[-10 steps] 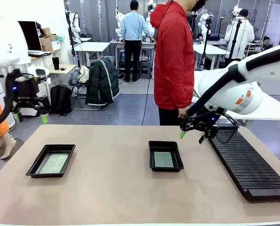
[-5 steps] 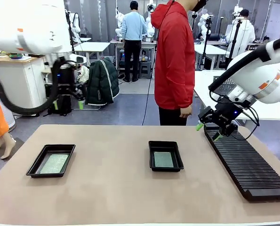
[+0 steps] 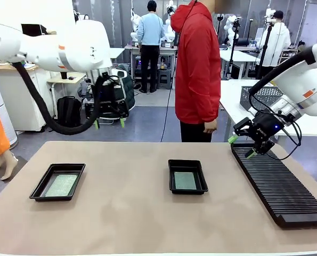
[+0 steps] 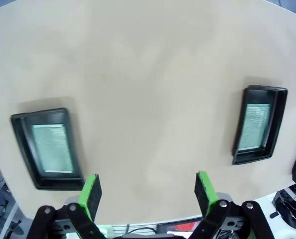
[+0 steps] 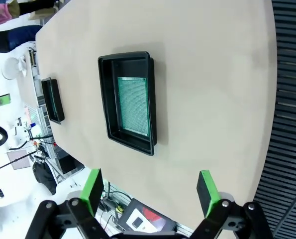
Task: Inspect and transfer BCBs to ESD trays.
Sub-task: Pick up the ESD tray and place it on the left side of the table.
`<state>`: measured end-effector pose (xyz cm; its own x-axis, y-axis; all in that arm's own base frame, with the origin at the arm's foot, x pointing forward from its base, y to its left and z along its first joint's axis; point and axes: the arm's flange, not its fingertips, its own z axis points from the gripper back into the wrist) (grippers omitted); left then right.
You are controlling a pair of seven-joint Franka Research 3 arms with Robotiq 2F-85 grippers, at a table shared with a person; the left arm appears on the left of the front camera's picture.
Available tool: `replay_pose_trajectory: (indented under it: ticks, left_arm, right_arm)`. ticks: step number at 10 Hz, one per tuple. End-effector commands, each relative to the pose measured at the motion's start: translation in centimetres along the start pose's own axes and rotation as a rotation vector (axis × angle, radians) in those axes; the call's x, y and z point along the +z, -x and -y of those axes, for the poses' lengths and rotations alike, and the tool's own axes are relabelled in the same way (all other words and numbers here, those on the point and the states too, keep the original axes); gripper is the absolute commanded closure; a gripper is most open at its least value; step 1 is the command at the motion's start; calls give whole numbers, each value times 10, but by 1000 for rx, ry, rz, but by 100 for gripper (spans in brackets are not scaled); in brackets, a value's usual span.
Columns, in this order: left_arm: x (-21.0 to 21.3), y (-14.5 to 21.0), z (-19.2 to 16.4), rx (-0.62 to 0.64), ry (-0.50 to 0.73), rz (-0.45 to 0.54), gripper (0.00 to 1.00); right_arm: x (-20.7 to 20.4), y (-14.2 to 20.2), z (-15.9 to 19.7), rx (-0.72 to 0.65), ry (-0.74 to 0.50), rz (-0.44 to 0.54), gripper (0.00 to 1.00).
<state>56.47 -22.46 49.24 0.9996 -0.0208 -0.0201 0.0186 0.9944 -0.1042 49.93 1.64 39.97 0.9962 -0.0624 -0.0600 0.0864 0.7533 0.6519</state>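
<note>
Two black ESD trays rest on the tan table, one at the left [image 3: 58, 181] and one in the middle [image 3: 187, 176]. Each holds a flat green BCB, the left [image 3: 62, 184] and the middle [image 3: 185, 181]. The left wrist view looks down on both trays [image 4: 48, 148] [image 4: 259, 124] with their boards [image 4: 52, 148] [image 4: 253, 127]. From the right wrist I see the middle tray [image 5: 128, 109], its board [image 5: 134, 105], and the far tray [image 5: 53, 99] edge-on. My left gripper [image 3: 108, 122] hangs open and empty high beyond the table's far edge, left of centre. The right gripper [image 3: 242, 146] is open and empty over the rack's far end.
A long black ribbed rack [image 3: 278, 184] runs along the table's right side. A person in a red jacket [image 3: 197, 69] stands at the far edge, one hand [image 3: 208, 127] hanging down. A grey mesh basket [image 3: 257, 96] sits on a white table behind the right arm.
The left arm has swung from the far left toward the middle, staying high. The right gripper has moved right, from beside the middle tray to above the rack's far end.
</note>
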Motion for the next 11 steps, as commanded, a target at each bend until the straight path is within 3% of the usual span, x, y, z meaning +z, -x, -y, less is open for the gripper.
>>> replay_pose_trajectory:
  ticks: [1,2,9,11]
  left_arm:
    - [-13,-2,26,32,36,12,0]
    - [-22,-3,43,42,37,10,0]
    - [-76,-3,141,4,27,32,0]
    - [-94,2,152,-33,40,50,0]
  right_arm:
    - [-1,-11,7,24,-47,3,0]
    - [0,0,0,0,0,0,0]
    - [0,0,0,0,0,0,0]
    - [0,0,0,0,0,0,0]
